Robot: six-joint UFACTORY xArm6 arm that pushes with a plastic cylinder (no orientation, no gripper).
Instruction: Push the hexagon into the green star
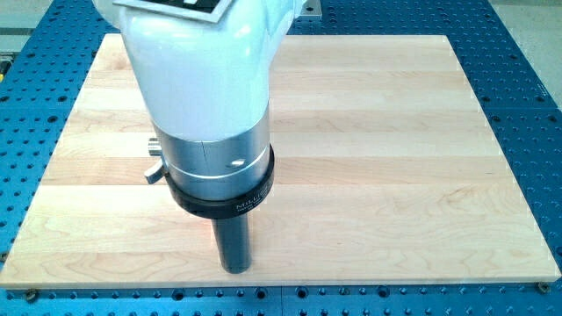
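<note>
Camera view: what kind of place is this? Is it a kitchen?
No, more likely a robot lab or workshop. A wooden board lies on a blue metal table full of little holes, and a big white robot arm holds a dark rod, my tip, near the board's bottom edge. No blocks show.

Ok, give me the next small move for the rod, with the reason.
No hexagon or green star shows anywhere on the pale wooden board; my tip sits near the view's bottom edge, and the white arm body may hide blocks. Probably best to slide the tip slightly toward the view's right, to uncover what lies behind the arm.
</note>
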